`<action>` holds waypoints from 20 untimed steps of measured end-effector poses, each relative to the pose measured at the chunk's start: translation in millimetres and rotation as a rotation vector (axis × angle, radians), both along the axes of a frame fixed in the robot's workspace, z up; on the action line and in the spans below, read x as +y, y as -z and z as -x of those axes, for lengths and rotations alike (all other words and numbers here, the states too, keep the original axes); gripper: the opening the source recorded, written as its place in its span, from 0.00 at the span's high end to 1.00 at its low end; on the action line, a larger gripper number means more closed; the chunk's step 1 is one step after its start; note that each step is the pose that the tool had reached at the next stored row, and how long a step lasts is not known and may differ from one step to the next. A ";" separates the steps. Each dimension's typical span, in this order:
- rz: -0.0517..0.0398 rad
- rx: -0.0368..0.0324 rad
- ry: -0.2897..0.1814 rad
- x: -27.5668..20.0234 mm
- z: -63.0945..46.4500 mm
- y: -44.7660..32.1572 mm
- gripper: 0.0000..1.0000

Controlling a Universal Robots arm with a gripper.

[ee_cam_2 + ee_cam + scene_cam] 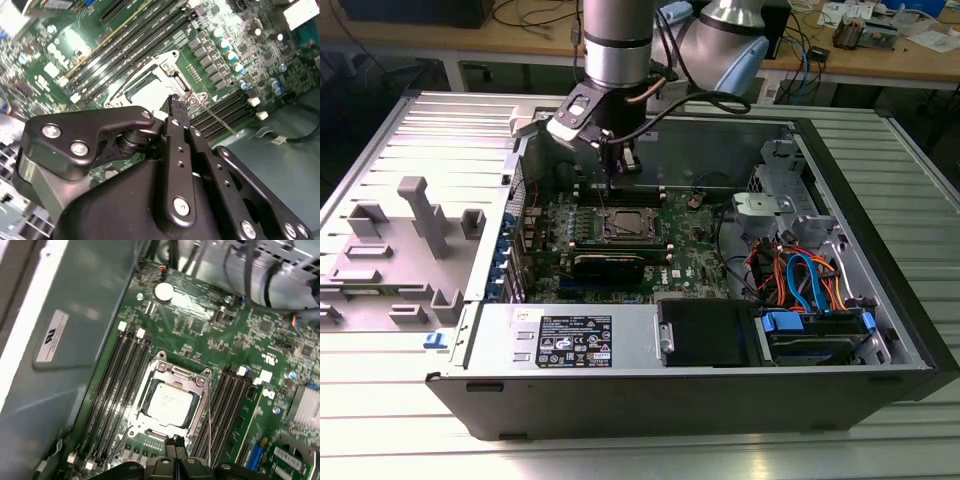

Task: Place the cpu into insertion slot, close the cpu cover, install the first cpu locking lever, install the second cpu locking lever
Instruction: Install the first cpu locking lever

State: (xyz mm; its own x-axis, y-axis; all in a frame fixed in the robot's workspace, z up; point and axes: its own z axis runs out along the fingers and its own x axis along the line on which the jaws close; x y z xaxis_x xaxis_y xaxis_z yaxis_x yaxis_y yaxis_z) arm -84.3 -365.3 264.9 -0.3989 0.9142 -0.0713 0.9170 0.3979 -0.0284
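The arm [617,40] enters from above in the exterior view. Its final silver section stands close to vertical, wrist end down. The gripper [610,195] hangs beneath that section, a black body pointing downward with its slim tips lowest. In both wrist views the two fingers [175,145] are brought fully together, flank against flank, with no gap visible at the tips. In the second wrist view, the black linkage arms [80,140] spread outward on either side of the fingers.
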 end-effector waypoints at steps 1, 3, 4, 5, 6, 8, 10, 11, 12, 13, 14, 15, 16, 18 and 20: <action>-0.0003 -0.0001 -0.065 0.0 2.1 0.8 0.89; -0.0001 -0.0015 -0.065 0.0 21.8 0.8 0.89; -0.0001 -0.0016 -0.065 0.0 23.4 0.8 0.89; -0.0001 -0.0016 -0.065 0.0 25.2 0.8 0.89; -0.0001 -0.0017 -0.065 0.1 26.6 0.8 0.89; 0.0000 -0.0016 -0.074 0.0 28.3 0.8 0.89; -0.0001 -0.0016 -0.103 0.1 28.3 0.9 0.89; -0.0001 -0.0016 -0.130 0.0 28.4 1.1 0.89; -0.0001 -0.0016 -0.149 0.0 28.4 1.1 0.89; -0.0001 -0.0016 -0.171 0.0 28.4 1.3 0.89; -0.0001 -0.0016 -0.189 0.0 28.4 1.3 0.89; -0.0001 -0.0015 -0.208 0.0 28.4 1.4 0.89; -0.0002 -0.0016 -0.228 0.0 28.4 1.5 0.89; -0.0002 -0.0016 -0.274 0.0 28.4 1.6 0.89; -0.0003 -0.0016 -0.343 0.0 28.4 1.6 0.89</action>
